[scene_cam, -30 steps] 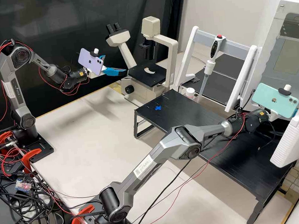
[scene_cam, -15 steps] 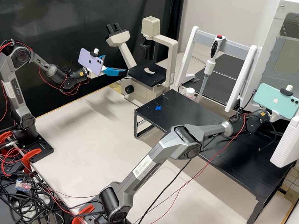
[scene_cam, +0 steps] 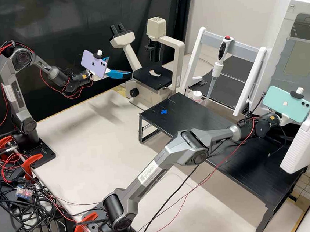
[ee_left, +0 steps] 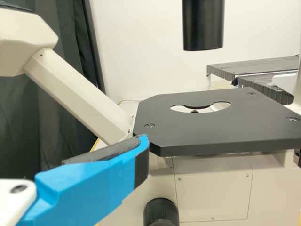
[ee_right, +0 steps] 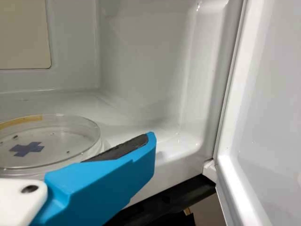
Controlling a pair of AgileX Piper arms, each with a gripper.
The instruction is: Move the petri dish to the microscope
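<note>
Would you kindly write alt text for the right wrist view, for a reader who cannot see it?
A clear petri dish, a blue cross showing through it, sits inside a white cabinet. In the foreground is one blue finger with a dark pad; the cabinet's door stands open.

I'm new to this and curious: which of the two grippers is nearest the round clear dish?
The right gripper: it is beside the petri dish in the white chamber, while the left gripper is beside the microscope.
</note>
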